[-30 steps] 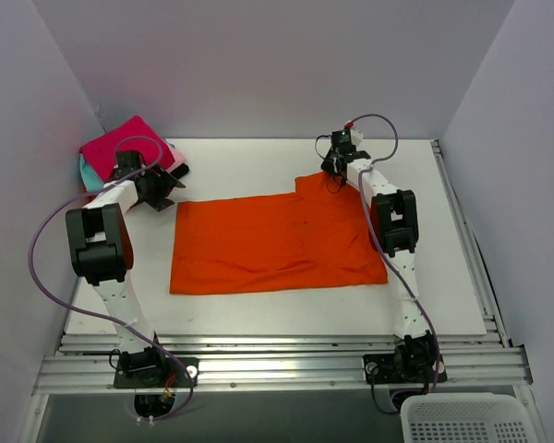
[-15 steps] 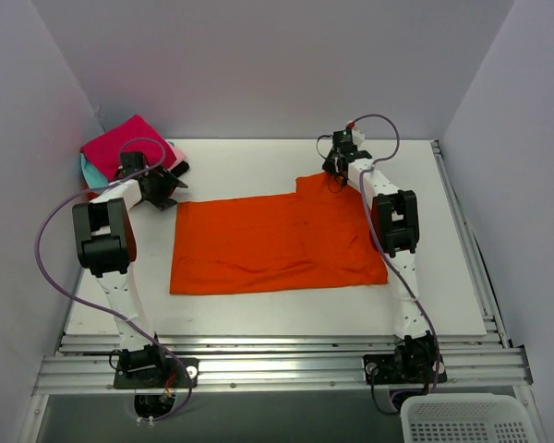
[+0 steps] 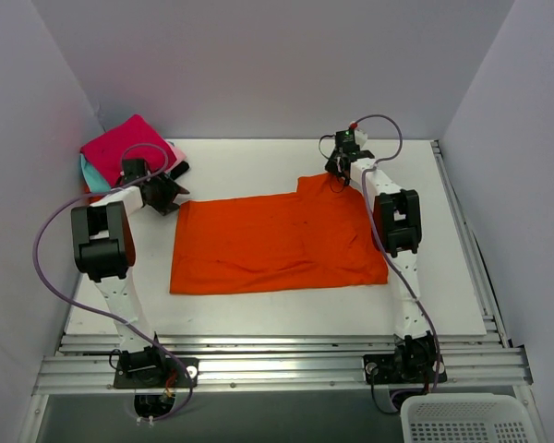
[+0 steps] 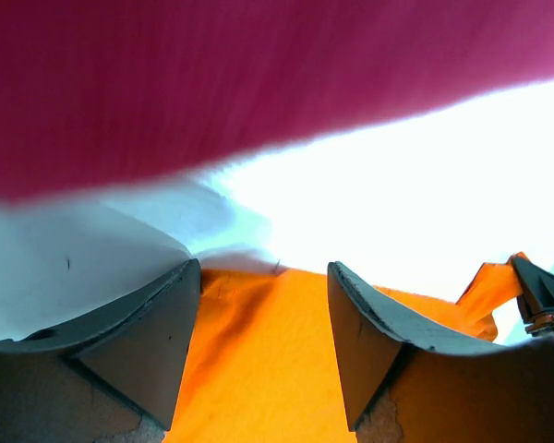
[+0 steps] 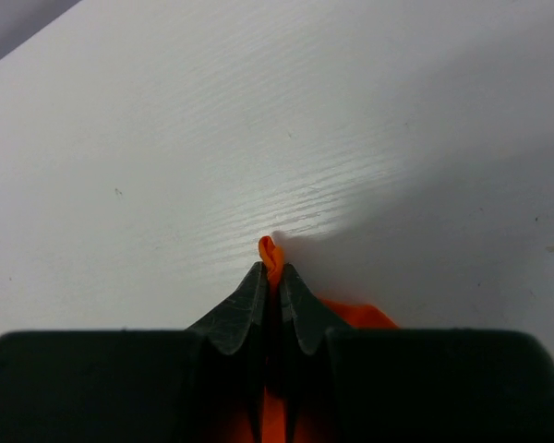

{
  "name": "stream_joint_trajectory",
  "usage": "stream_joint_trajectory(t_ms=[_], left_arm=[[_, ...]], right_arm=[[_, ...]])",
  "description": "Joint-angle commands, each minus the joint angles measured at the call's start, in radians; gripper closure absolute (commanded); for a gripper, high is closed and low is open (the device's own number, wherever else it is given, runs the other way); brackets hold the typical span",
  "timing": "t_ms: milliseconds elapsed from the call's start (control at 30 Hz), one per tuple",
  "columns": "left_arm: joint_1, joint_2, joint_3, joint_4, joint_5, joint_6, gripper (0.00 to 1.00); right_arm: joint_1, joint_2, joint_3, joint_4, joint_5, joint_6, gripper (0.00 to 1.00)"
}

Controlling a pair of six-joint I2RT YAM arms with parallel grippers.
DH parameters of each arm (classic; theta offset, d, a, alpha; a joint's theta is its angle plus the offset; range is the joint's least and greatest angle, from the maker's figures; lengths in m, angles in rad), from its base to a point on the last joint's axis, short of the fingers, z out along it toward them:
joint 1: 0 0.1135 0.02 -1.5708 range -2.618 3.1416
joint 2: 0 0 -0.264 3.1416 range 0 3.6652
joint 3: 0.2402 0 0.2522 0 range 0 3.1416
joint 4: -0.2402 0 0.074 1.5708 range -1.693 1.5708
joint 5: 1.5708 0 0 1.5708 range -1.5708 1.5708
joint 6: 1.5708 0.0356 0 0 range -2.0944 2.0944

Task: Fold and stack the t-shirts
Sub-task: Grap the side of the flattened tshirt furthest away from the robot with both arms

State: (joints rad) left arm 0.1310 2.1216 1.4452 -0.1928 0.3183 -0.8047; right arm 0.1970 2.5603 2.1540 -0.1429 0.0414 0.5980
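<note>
Top view first. The big orange t-shirt (image 3: 277, 245) lies spread flat across the middle of the table (image 3: 443, 295), one sleeve sticking out toward the far edge. The stack of folded shirts (image 3: 129, 148), magenta on top, sits in the far left corner. My left gripper (image 3: 171, 194) is at the shirt's far left corner, between it and the stack. My right gripper (image 3: 337, 173) is down on the sleeve at the far right of the cloth.

Left wrist view. The left gripper (image 4: 263, 277) has its jaws well apart with nothing pinched. The orange t-shirt (image 4: 268, 378) runs under and between the fingers (image 4: 157, 332), with its edge just ahead of the tips. The magenta shirt (image 4: 258, 83) fills the top of the view, very close.

Right wrist view. The right gripper (image 5: 270, 277) is clamped tight on a small ridge of the orange t-shirt (image 5: 270, 251), which pokes out past the tips against the bare table (image 5: 258, 111).

I judge this cloth light, limp and a little clingy on the board. It will sag and drag if I lift by one corner alone, so I want both far corners held. On the left I would bite at the hem, where the doubled edge gives the fingers something to catch, and stay clear of the magenta stack.
</note>
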Motion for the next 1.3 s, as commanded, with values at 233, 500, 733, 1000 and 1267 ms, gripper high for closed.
stream_joint_trajectory(t_ms=[233, 500, 733, 1000, 1267], left_arm=[[-0.008, -0.017, -0.048, -0.034, -0.016, 0.016, 0.36], [-0.01, 0.017, 0.003, -0.025, -0.007, 0.006, 0.62], [-0.014, 0.041, 0.029, -0.008, 0.004, 0.01, 0.87], [-0.019, 0.034, 0.014, 0.038, 0.019, 0.015, 0.98], [-0.022, -0.005, 0.044, 0.038, 0.024, 0.012, 0.98]], right_arm=[[-0.013, -0.018, -0.069, -0.167, 0.049, -0.03, 1.0], [-0.014, -0.014, -0.074, -0.164, 0.051, -0.035, 1.0], [-0.021, -0.008, -0.072, -0.165, 0.054, -0.035, 1.0], [-0.025, 0.001, -0.066, -0.164, 0.054, -0.033, 1.0], [-0.031, -0.034, -0.046, -0.178, 0.06, -0.038, 1.0]])
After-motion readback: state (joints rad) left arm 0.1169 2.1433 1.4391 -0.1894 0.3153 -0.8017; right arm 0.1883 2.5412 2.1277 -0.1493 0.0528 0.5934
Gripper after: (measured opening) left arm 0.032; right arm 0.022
